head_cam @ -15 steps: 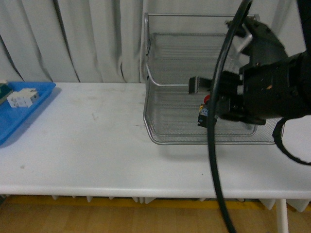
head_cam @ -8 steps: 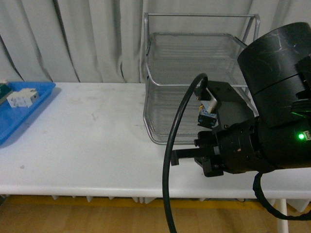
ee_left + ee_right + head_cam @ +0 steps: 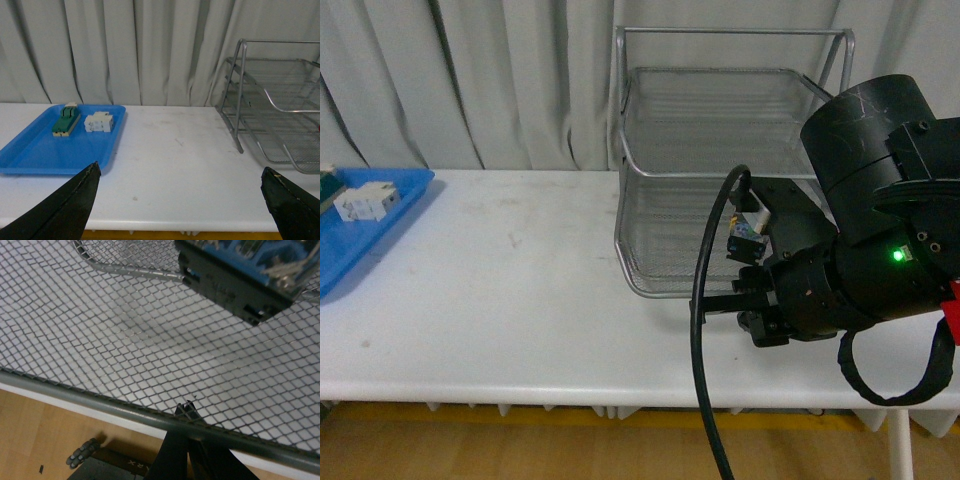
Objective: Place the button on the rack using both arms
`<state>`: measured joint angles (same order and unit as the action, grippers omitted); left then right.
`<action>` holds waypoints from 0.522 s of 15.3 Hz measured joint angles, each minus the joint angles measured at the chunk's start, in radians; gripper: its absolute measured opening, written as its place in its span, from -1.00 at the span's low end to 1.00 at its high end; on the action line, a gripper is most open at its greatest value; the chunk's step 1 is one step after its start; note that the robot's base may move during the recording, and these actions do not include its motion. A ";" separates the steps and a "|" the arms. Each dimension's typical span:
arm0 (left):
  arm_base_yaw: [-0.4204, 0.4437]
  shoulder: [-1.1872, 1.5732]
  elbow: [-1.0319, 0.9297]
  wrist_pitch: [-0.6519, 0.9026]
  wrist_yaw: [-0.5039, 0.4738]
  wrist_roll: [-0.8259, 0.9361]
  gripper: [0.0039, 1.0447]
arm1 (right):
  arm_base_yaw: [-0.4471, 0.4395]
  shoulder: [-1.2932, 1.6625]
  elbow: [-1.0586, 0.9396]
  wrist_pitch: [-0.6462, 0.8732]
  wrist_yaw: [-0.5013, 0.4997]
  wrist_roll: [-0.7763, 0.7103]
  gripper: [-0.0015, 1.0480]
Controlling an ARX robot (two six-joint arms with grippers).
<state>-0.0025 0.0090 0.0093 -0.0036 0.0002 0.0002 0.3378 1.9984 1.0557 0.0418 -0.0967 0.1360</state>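
Note:
The silver wire-mesh rack (image 3: 730,150) stands at the back right of the white table. The button (image 3: 742,240) lies on its bottom tier, black body with blue detail; a sliver of its red cap shows at the right edge of the left wrist view. The right wrist view has it close up (image 3: 240,275) on the mesh (image 3: 125,340). My right gripper (image 3: 703,305) is shut and empty, just outside the rack's front rail (image 3: 150,412), its tips (image 3: 185,407) seen through the mesh. My left gripper (image 3: 182,200) hangs open over the table's near edge, far from the rack (image 3: 280,110).
A blue tray (image 3: 30,155) at the table's left holds a green-and-cream block (image 3: 66,120) and a white blocky component (image 3: 98,122); it also shows in the front view (image 3: 360,240). The right arm's black cable (image 3: 705,340) loops in front of the table edge. Curtains hang behind.
My right gripper has dropped below the rack's front rail. The button stays behind on the bottom tier.

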 joint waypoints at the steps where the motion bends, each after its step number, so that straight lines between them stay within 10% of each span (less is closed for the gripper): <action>1: 0.000 0.000 0.000 0.000 0.000 0.000 0.88 | -0.011 0.011 0.021 -0.015 -0.002 -0.004 -0.97; 8: 0.000 0.000 0.000 0.000 0.000 0.000 0.88 | -0.058 0.064 0.171 -0.049 0.011 -0.047 -0.97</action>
<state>-0.0025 0.0090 0.0093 -0.0036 0.0002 0.0002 0.2794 2.0621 1.2263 -0.0074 -0.0853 0.0895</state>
